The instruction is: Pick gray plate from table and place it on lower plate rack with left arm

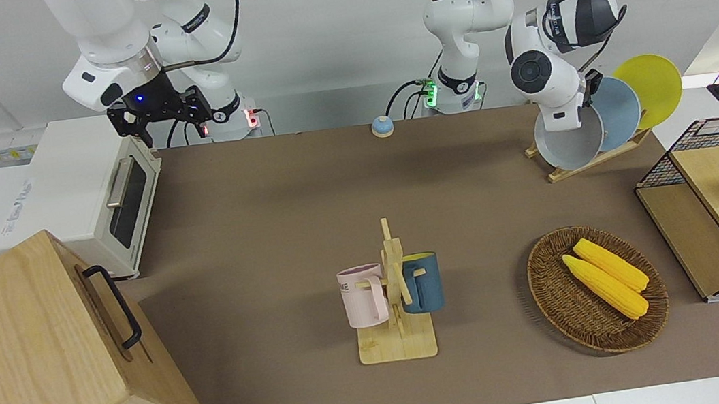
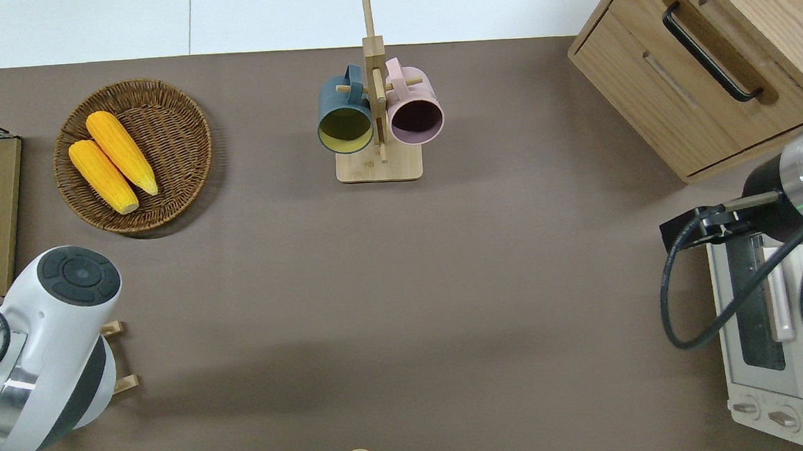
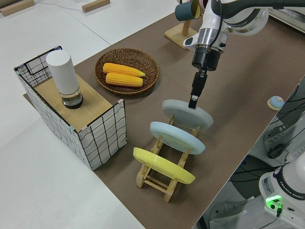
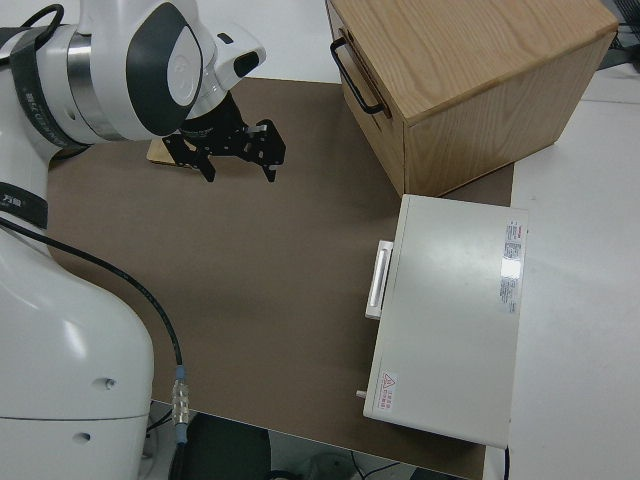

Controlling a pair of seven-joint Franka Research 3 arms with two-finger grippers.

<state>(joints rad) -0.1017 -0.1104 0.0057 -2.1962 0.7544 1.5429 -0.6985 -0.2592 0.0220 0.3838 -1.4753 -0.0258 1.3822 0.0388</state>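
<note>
Showed a long brown table (image 1: 264, 207) with two white robot arms at its edge. Showed the left arm (image 1: 545, 69) bent down at its own end of the table, over the lower plate rack (image 3: 162, 180), a small light-wood stand. Found three plates leaning in the rack's slots: the gray plate (image 3: 183, 114) in the end slot toward the table's middle, then a light blue plate (image 3: 176, 137) just beside it, then a yellow plate (image 3: 162, 166). Found the left gripper (image 3: 193, 99) pointing down at a slant directly above the gray plate, fingers pressed together on the top of its rim.

From overhead, saw almost none of this: hid the gray plate and most of the rack under the left arm's bulky wrist, leaving only two wooden rail ends (image 2: 127, 383) poking out. From the front, covered the plate's upper edge with the same wrist, so could not see the fingers there.

Showed the right gripper (image 4: 235, 150) parked, fingers spread apart and holding nothing.
</note>
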